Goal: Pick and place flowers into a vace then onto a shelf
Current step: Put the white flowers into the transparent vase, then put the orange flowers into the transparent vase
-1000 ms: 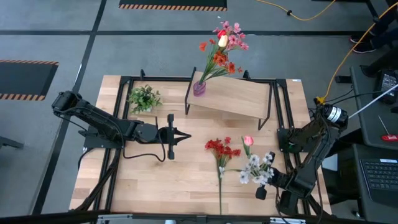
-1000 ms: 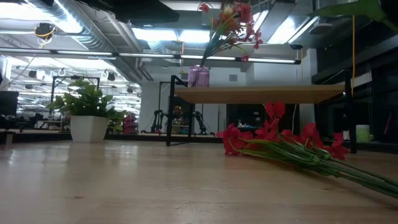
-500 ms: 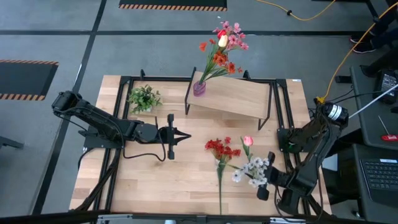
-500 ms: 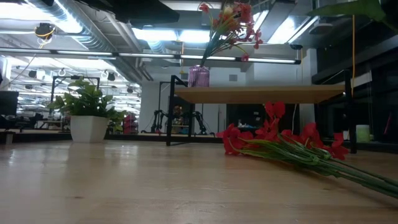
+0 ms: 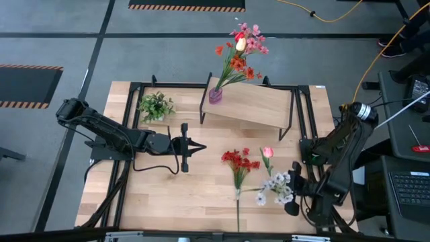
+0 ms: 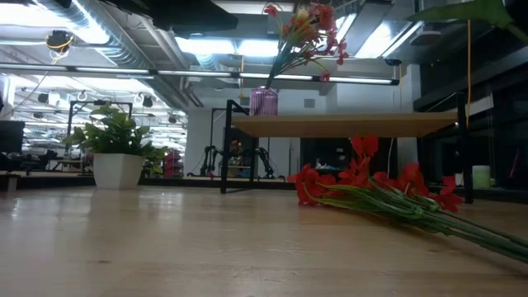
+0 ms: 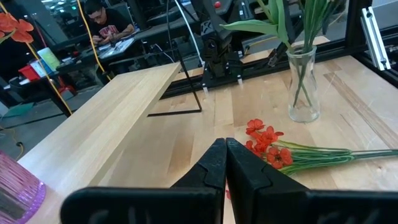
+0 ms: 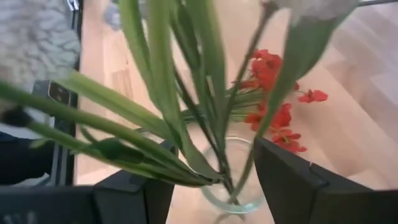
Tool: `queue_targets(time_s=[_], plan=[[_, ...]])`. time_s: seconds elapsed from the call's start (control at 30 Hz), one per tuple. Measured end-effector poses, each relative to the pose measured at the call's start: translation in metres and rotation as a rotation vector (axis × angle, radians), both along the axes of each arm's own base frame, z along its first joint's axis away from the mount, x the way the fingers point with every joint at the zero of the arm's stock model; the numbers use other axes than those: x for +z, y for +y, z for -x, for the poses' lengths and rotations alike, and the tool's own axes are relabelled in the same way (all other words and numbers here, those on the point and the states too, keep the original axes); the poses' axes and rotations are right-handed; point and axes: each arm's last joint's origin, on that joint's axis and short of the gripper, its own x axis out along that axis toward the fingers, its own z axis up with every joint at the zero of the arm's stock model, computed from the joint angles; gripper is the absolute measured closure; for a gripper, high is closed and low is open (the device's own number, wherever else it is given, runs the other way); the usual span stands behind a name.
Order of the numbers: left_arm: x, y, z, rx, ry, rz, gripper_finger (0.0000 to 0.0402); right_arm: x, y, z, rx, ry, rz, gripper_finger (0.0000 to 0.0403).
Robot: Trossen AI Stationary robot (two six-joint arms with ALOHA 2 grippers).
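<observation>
At the table's left-centre the left gripper (image 5: 199, 147) is seen with its fingers pressed together, holding nothing. Red flowers (image 5: 236, 162) lie flat at mid-table. On the shelf (image 5: 259, 104) a pink vase (image 5: 215, 95) of flowers is placed. At the right, the right gripper (image 5: 293, 188) is partly open around a clear vase (image 8: 233, 180) of white flowers (image 5: 277, 186).

Light-wood shelf (image 5: 259, 102) on black legs. On shelf: purple ribbed vase (image 5: 215, 95), blooms red, orange, pink, yellow. In front of shelf on pale wood-grain table (image 5: 168, 195): red flowers (image 5: 236, 161) with green stems, one pink bud (image 5: 268, 152), white blooms (image 5: 277, 187) in clear glass vase (image 7: 303, 87). Left of shelf: all-green plant (image 5: 156, 106), white pot (image 6: 117, 171).
</observation>
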Motion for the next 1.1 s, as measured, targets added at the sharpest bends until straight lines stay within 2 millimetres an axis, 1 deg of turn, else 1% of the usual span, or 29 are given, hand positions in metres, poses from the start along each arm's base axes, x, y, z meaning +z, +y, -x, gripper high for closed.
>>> queue_targets(time_s=[0.17,0.47,0.63,0.83,0.97,1.1], plan=[[0.0,0.0,0.0,0.0,0.0,0.0,0.0396,0.007,-0.01,0.006,0.008,0.038,0.015,0.0193],[0.0,0.0,0.0,0.0,0.0,0.0,0.0396,0.023,-0.026,0.017,0.049,0.123,-0.072,0.0195],[0.0,0.0,0.0,0.0,0.001,-0.001,0.0396,0.03,-0.033,0.021,0.067,0.149,-0.12,0.0207],[-0.001,0.0,0.0,0.0,0.006,-0.003,0.0396,0.036,-0.04,0.026,0.082,0.162,-0.157,0.0231],[-0.003,0.0,0.001,-0.01,0.029,-0.007,0.0396,0.034,-0.047,0.029,0.009,0.196,-0.151,0.0251],[-0.004,-0.003,0.0,-0.092,0.045,0.021,0.0397,0.032,-0.055,0.033,-0.089,0.226,-0.151,0.027]])
